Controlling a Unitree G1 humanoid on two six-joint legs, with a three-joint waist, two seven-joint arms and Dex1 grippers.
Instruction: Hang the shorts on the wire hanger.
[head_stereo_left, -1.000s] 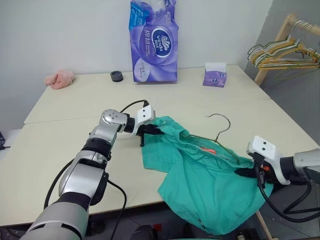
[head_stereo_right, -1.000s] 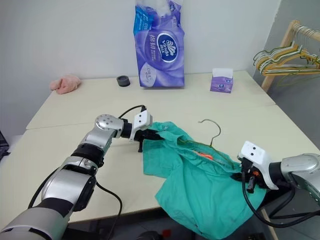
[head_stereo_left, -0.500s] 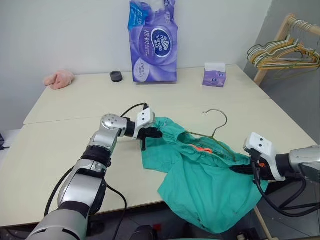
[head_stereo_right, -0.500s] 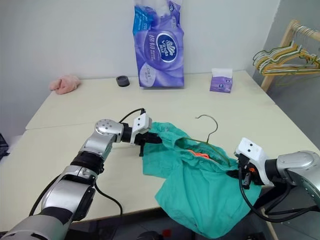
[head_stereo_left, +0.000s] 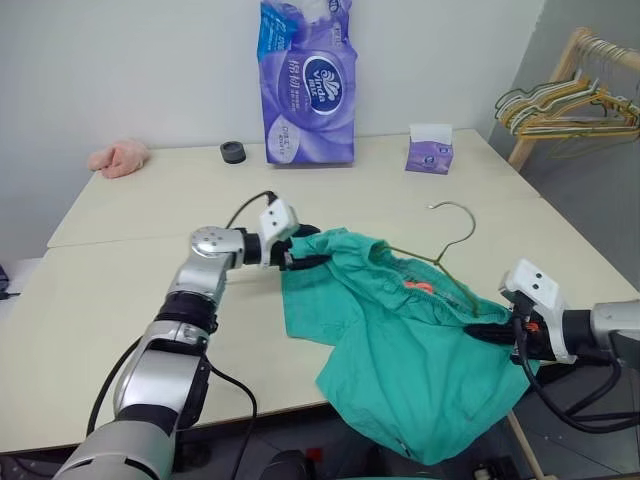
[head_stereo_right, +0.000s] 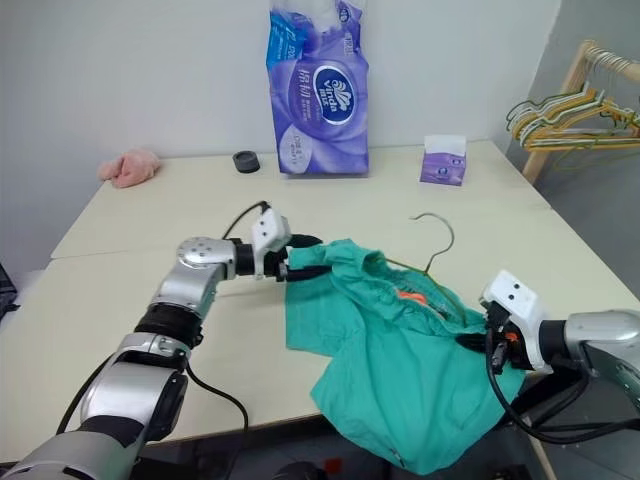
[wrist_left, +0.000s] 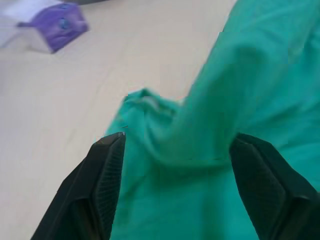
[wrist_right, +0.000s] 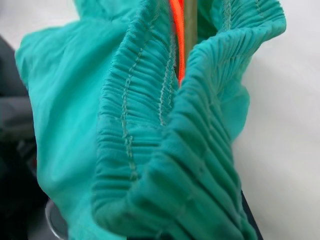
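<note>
Teal shorts (head_stereo_left: 400, 350) lie bunched at the counter's (head_stereo_left: 130, 290) near right part, lower half spilling over the front edge. The wire hanger (head_stereo_left: 440, 262) is threaded partly into the waistband, hook sticking up and back past the fabric, an orange cord visible inside the opening.

Left gripper (wrist_left: 175, 150): fingers spread wide, straddling a raised fold at the shorts' left waistband end, not pinching it. Right gripper (head_stereo_left: 480, 332): fingers closed tight on the gathered elastic waistband at the right end, the hanger wire running right beside the pinch in the right wrist view; cannot tell if the wire is also in the grip.

Risks, as a judgement:
- With the left end unheld, any pull from the right side could drag the whole garment off the counter edge, since much of it already hangs down.
- The hanger sits loose in the waistband; a tug could slide it out or tip it.
- Left fingers closing now may catch a single layer, or miss the elastic, leaving the waistband uneven on the wire.
</note>
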